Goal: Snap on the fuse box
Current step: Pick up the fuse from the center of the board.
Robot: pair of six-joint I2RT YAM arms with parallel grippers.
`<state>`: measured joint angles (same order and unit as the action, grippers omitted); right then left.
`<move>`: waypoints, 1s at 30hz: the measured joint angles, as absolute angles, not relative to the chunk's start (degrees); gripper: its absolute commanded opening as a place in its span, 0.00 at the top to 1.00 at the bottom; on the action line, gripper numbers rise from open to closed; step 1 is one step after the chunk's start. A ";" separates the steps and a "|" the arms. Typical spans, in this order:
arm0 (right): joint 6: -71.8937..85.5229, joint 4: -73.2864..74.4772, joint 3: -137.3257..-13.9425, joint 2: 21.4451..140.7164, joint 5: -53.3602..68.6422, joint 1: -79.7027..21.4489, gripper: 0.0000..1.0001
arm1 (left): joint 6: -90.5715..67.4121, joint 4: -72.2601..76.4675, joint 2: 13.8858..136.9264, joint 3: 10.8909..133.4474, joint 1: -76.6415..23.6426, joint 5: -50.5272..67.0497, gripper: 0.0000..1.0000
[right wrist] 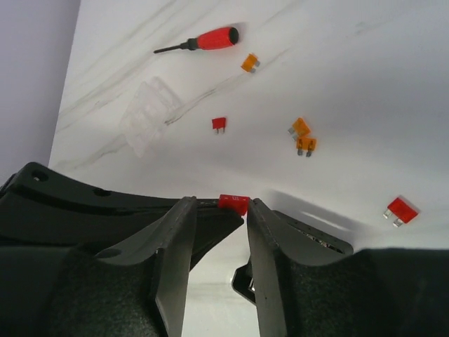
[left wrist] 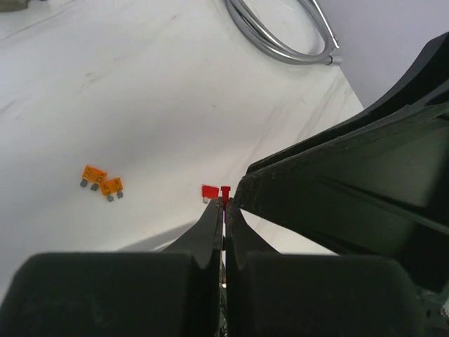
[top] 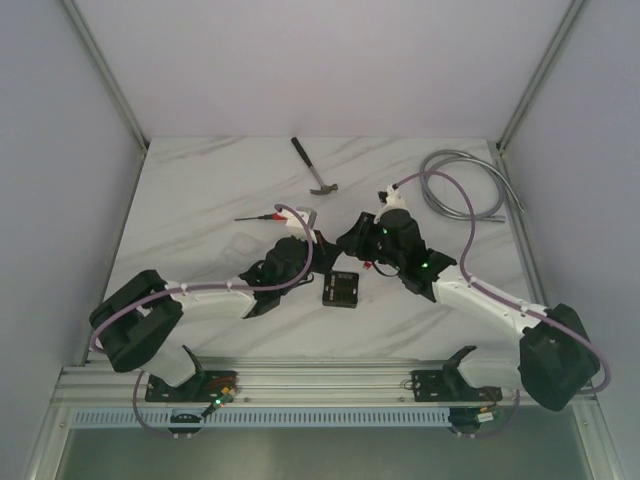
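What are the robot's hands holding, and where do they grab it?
The left hand pinches a tiny red fuse by its lower end; its top pokes out. The right hand is open around it.

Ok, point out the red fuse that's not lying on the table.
The red fuse pinched in the shut left gripper. The other two red fuses lie on the table, one beside the clear cover, one far right.

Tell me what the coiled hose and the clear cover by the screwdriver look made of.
Coiled hose: likely metal, polished; silver-grey with bright glints along it.
Clear cover: probably moulded plastic, glossy and see-through; the marbled table shows through it.
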<state>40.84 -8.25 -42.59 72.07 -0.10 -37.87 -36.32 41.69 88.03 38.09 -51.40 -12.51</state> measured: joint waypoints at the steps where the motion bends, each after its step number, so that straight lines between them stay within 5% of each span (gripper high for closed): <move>1: 40.01 -8.47 -42.54 71.59 0.23 -37.87 0.56 | -35.64 41.21 87.57 38.09 -51.37 -12.47 1.00; 30: 15.09 -24.16 -38.11 61.06 49.87 -25.82 0.56 | -27.20 42.46 65.73 31.31 -38.20 34.52 1.00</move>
